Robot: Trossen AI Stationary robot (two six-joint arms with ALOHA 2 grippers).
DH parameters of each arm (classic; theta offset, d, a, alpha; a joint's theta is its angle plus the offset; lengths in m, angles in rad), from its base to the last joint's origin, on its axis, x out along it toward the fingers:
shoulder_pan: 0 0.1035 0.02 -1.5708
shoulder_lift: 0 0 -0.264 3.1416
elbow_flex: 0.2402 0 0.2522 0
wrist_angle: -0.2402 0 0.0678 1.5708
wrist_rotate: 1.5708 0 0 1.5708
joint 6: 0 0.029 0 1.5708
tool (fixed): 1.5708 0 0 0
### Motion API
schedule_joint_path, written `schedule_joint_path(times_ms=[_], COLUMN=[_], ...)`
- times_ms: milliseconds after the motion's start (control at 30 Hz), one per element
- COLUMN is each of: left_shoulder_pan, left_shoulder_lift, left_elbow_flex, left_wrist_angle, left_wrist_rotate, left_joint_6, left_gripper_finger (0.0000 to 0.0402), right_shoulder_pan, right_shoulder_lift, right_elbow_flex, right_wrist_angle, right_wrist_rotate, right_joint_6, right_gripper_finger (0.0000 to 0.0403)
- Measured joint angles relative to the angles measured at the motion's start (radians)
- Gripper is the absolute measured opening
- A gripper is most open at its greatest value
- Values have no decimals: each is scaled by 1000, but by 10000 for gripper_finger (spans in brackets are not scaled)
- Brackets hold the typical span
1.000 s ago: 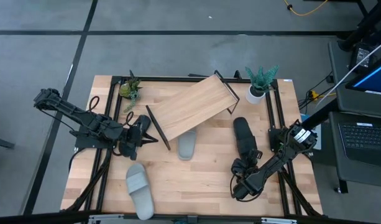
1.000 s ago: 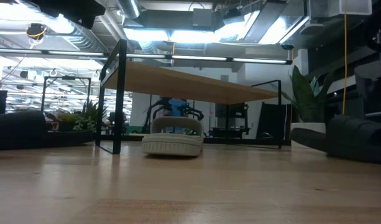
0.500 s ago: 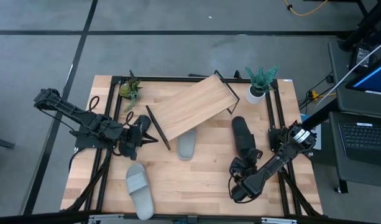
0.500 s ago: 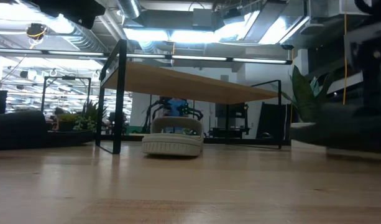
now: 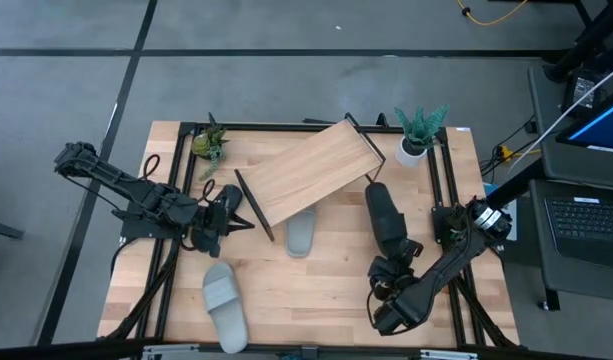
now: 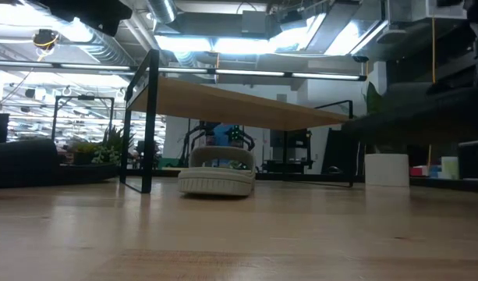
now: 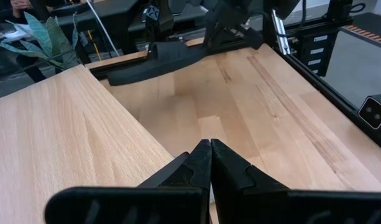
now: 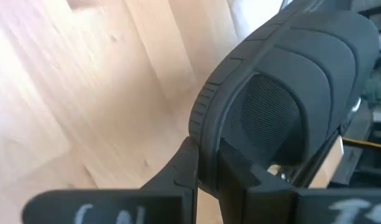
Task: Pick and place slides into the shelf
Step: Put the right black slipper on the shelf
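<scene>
- Since a second ago, I am seeing the black slide (image 5: 385,222) held by the right gripper (image 5: 397,262) shift toward the shelf (image 5: 308,173); its toe end is now sitting just beside the shelf's right end, and in the low view it is now showing as a dark band raised off the table (image 5: 316,285).
- The right gripper is staying clamped on the heel end of that black slide; in the right wrist view its fingers (image 8: 184,168) are pinching the rim of the slide's sole.
- The left gripper (image 5: 236,213) is resting over the left part of the table, just beside the shelf's left end, with its jaws fully closed and holding nothing; the left wrist view is showing the two fingers (image 7: 202,163) touching each other.
- One grey slide (image 5: 301,231) is lying partly under the shelf's front edge; the low view is showing it standing flat on the table beneath the board.
- A second grey slide (image 5: 225,305) is lying near the table's front edge, well apart from the shelf.
- Nothing is lying on top of the shelf board.
- A white plant pot (image 5: 411,151) is standing near the shelf's right end.
</scene>
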Motion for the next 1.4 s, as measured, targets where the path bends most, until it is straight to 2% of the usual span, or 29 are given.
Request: schedule_joint_path(times_ms=[500,800,1167,1400], left_shoulder_pan=[0,0,0,0], left_shoulder_lift=[0,0,0,0], left_elbow_flex=[0,0,0,0], left_wrist_angle=[0,0,0,0], left_wrist_rotate=[0,0,0,0], left_joint_6=[-2,-3,-4,-4], left_gripper_finger=[0,0,0,0], right_shoulder_pan=[20,38,47,48], right_shoulder_lift=[0,0,0,0], right_elbow_flex=[47,120,172,219], right_wrist_angle=[-2,-1,-2,-1], right_wrist_rotate=[19,85,194,361], right_joint_6=[-13,-80,-166,-250], right_gripper_finger=[32,32,31,31])
